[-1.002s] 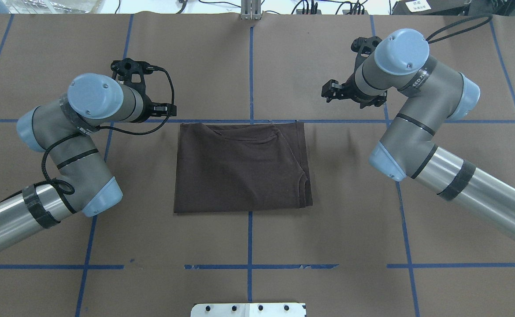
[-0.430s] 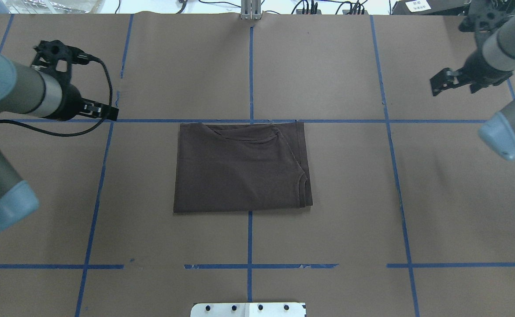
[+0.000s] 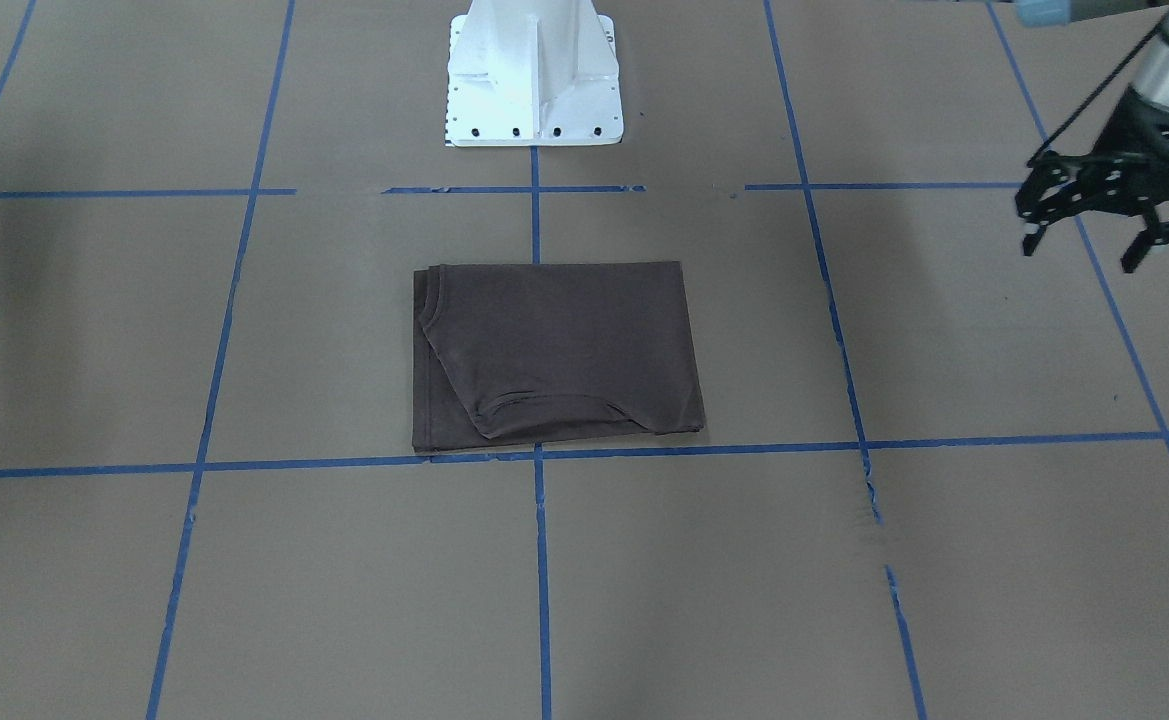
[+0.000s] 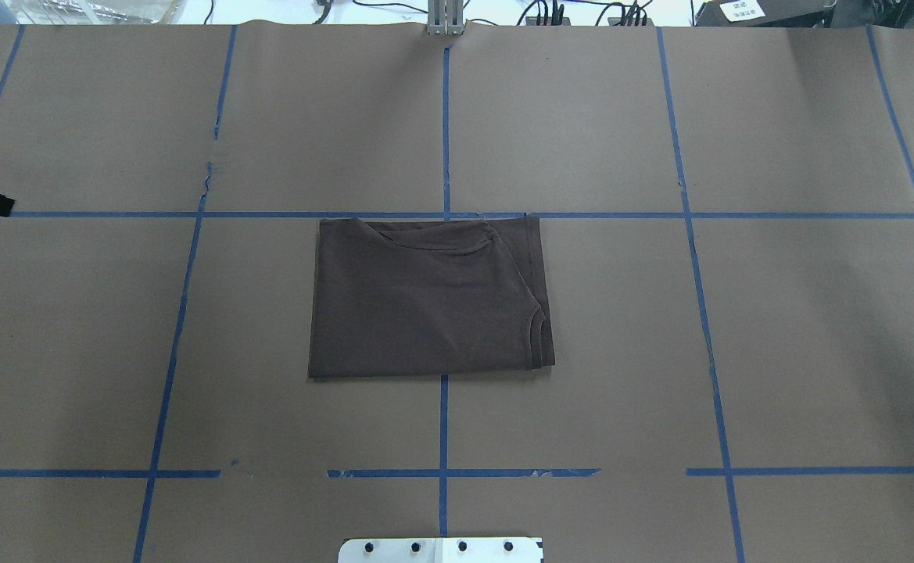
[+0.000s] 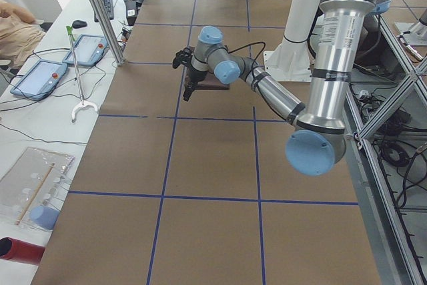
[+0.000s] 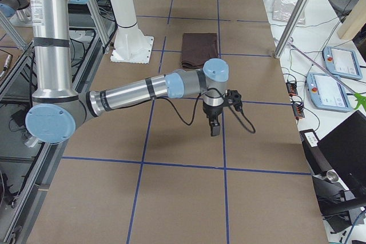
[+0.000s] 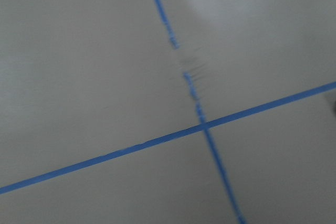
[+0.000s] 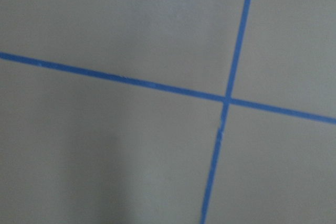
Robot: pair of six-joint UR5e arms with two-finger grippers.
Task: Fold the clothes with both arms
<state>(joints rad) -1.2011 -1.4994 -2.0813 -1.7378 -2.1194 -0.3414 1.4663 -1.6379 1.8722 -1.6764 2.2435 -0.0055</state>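
A: What colour is the shirt (image 4: 425,301)?
B: Plain dark brown, deeper than the table (image 4: 582,117), which is dull brown paper.
A: Is there any pattern on the table?
B: A grid of blue tape (image 4: 446,125) runs from edge to edge.
A: And the robot?
B: Its base (image 3: 534,75), at the robot's edge, is white. The left arm (image 5: 330,65) is silver-grey with light blue caps and black bands, and the left gripper (image 3: 1082,250) is black. The right arm (image 6: 131,95) has the same colours.

Brown paper tbl (image 4: 582,117) w/ blue tape grid (image 4: 738,215).
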